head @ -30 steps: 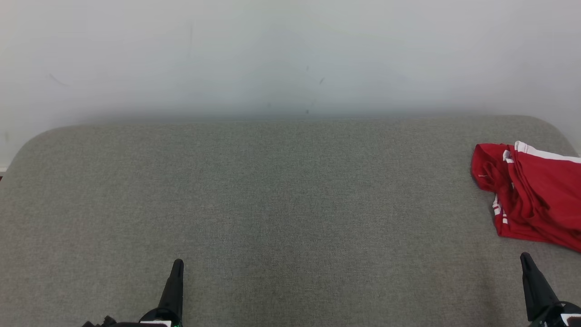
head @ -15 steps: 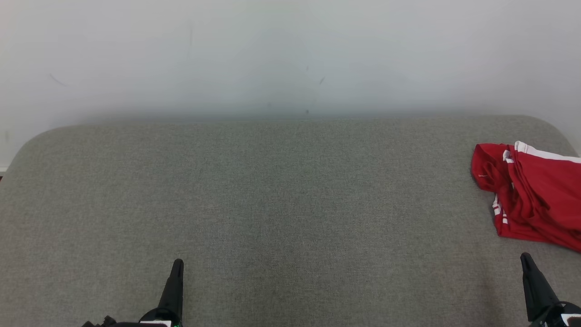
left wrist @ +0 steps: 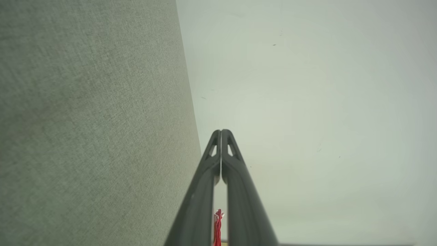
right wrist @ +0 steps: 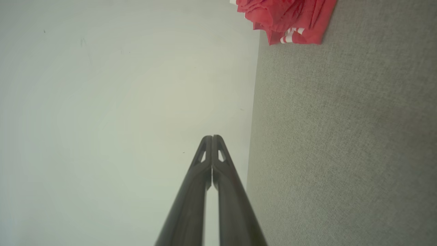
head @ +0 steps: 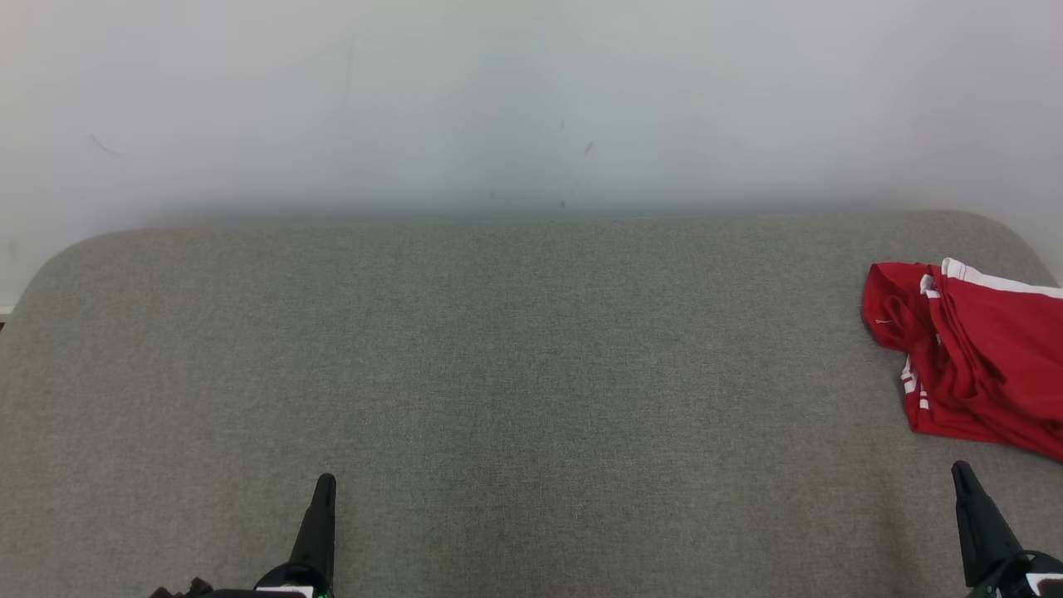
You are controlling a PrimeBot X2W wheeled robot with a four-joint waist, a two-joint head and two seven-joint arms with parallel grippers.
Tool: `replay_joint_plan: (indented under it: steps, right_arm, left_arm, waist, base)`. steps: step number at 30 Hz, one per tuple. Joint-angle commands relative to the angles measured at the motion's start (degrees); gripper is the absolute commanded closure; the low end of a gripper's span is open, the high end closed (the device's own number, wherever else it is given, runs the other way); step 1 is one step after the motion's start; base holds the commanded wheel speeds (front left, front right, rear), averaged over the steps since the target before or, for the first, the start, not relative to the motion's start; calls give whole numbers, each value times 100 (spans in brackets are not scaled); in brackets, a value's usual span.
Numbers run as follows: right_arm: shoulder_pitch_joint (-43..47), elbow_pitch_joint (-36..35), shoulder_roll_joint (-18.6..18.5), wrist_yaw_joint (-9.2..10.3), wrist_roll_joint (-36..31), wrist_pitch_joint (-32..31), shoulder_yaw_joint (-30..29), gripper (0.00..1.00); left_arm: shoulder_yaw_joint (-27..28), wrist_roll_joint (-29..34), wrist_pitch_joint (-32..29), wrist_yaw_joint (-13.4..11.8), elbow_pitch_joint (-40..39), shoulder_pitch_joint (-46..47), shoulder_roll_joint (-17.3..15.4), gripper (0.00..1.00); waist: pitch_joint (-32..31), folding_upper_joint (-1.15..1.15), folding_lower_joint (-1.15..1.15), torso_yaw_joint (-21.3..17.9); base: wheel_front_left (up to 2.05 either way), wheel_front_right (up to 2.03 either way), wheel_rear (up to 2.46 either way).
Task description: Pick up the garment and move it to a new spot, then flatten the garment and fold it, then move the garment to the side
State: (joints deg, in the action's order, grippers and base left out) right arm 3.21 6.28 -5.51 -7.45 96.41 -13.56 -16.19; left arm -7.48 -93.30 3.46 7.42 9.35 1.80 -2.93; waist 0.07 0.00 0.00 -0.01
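A crumpled red garment with white stripes (head: 976, 357) lay at the far right of a grey woven-fabric padded surface (head: 531, 357), running off the right edge of the head view. It was bunched in loose folds rather than spread flat, with white striped trim along its top and at its lower left. The surface had rounded far corners and met a plain white wall (head: 531, 100) marked by a few faint scuffs. The left gripper (head: 325, 482) showed at the lower left of the head view, its dark tip pointing up the view over bare grey fabric, well apart from the garment. In the left wrist view its two long dark fingers (left wrist: 199, 191) were pressed together at the tips with nothing between them; a sliver of red cloth showed far behind, through the slit lower down between them. The right gripper (head: 962, 470) sat at the lower right of the head view, near the garment's lower edge but not touching it. In the right wrist view its fingers likewise met at the tips, fully closed and empty, and the garment lay at the top of that view.
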Motion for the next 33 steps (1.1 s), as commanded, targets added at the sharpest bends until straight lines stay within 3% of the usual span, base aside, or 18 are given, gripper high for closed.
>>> replay_joint_plan:
  steps: [1, 33]
  right_arm:
    - [-63, -6, 22, -6, -31, -6, -20, 100]
    - [-58, 4, 73, -6, -97, -76, -87, 100]
  left_arm:
    - [0, -21, -11, 18, -18, 63, -11, 100]
    - [5, -14, -17, 18, -19, 62, -5, 100]
  waist:
    - [0, 0, 0, 0]
    - [0, 0, 0, 0]
  base:
    - [0, 0, 0]
    - [0, 0, 0]
